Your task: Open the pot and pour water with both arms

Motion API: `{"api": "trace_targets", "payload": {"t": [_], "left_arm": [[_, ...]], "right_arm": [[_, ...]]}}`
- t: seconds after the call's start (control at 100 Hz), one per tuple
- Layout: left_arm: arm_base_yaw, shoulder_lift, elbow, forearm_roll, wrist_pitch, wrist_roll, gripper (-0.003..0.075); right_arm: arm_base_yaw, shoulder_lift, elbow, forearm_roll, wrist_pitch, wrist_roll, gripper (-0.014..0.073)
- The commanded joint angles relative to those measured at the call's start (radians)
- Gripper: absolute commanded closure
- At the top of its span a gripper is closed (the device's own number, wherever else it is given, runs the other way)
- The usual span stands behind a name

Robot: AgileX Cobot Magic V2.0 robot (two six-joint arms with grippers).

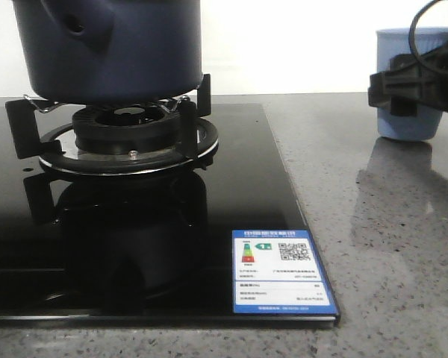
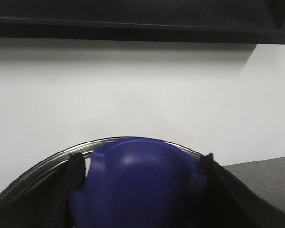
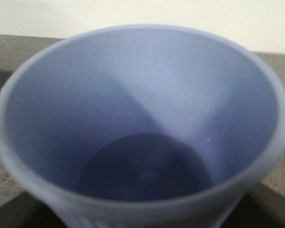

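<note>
Front view: right hand [image 1: 403, 93] against light blue cup [image 1: 407, 127].

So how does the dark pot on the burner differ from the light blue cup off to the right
The pot is dark navy, wide and straight-sided; the cup is pale blue, narrower and flares toward its rim. The pot sits raised on the burner grate over the black glass hob, while the cup stands on the grey speckled counter. The pot has a side handle stub; the cup shows none. Both stand upright and are blue.
</note>
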Motion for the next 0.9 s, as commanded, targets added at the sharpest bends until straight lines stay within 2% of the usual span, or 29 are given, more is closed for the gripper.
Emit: {"api": "trace_targets", "payload": {"t": [0.0,0.27,0.46,0.89], "left_arm": [[0.002,-0.028,-0.038,-0.005,-0.113,0.002,0.0361],[0.002,-0.028,-0.038,-0.003,-0.113,0.002,0.0361],[0.002,-0.028,-0.038,-0.003,-0.113,0.002,0.0361],[0.002,-0.028,-0.038,-0.003,-0.113,0.002,0.0361]], "right_arm": [[0.004,-0.09,-0.032,-0.062,-0.073,0.001,0.0251],[0.017,-0.222,-0.195,-0.116,0.29,0.001,0.0251],[0.093,-0.239,-0.375,-0.181,0.533,0.001,0.0251],[0.264,-0.138,-0.687,-0.314,0.784,-0.015,0.0251]]}}
